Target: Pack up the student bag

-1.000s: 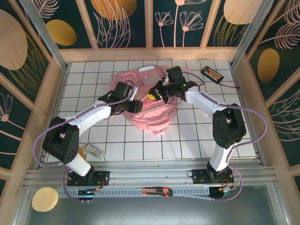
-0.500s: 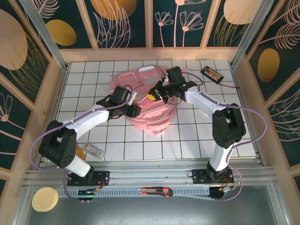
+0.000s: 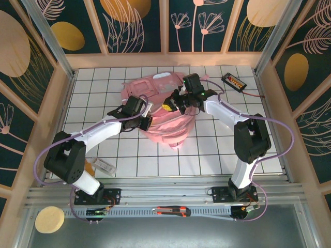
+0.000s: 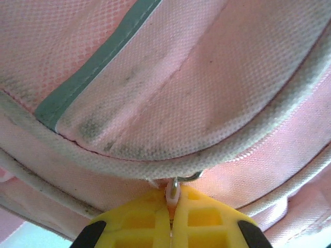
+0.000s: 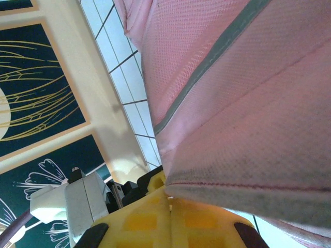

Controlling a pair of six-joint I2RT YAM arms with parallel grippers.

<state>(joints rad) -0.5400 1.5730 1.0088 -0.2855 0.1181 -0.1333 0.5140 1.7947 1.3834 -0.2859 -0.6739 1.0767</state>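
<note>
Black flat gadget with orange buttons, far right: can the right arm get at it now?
Probably not yet: its fingers are shut on the pink fabric backpack, though bare tiles lead to the black gadget.

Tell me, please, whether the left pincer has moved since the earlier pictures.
Yes. Against the tile grid in the top view, the left pincer has slid slightly toward the near edge and shut on the student bag.
</note>
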